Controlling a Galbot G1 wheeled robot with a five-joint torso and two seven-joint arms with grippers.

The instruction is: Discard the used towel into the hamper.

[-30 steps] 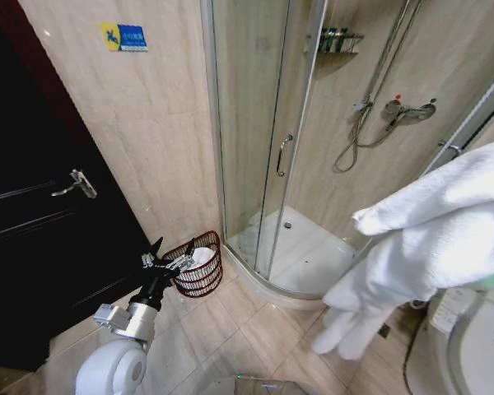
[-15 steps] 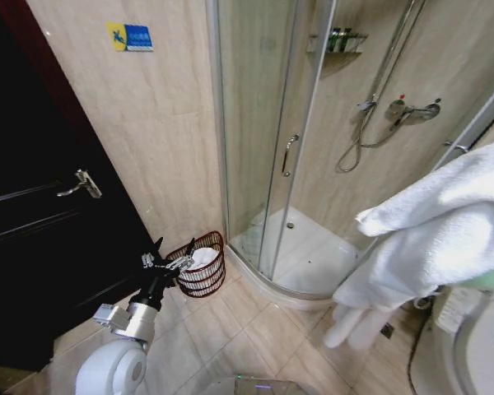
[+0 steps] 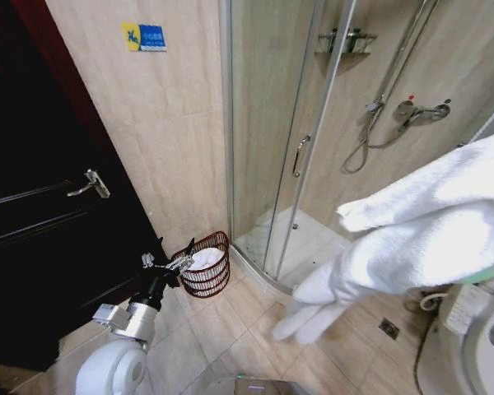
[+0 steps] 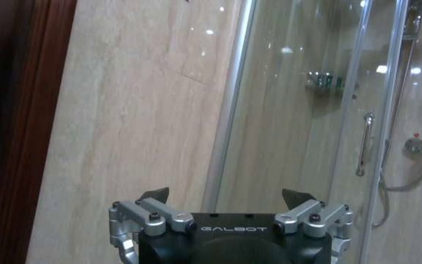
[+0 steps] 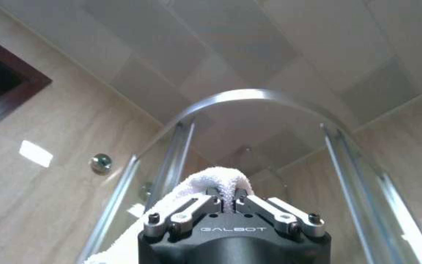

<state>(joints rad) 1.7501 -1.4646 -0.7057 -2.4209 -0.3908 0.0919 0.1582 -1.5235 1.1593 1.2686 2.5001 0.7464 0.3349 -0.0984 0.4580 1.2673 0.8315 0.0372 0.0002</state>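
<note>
A big white towel hangs across the right of the head view, its loose end drooping over the floor tiles. In the right wrist view my right gripper is shut on a fold of the towel, pointing up towards the ceiling. The hamper, a small reddish-brown wire basket, stands on the floor against the wall by the shower's corner, with something white inside it. My left gripper hovers open just left of the hamper's rim. Its fingers are spread with nothing between them.
A glass shower cubicle with a curved raised base fills the corner behind the hamper. A dark wooden door with a lever handle lies to the left. A white basin edge sits at the lower right. Bare floor tiles lie between.
The camera has turned a little left, so the room slid right in the picture. The towel's hanging end has swung left and nearer the hamper. The left arm holds its pose.
</note>
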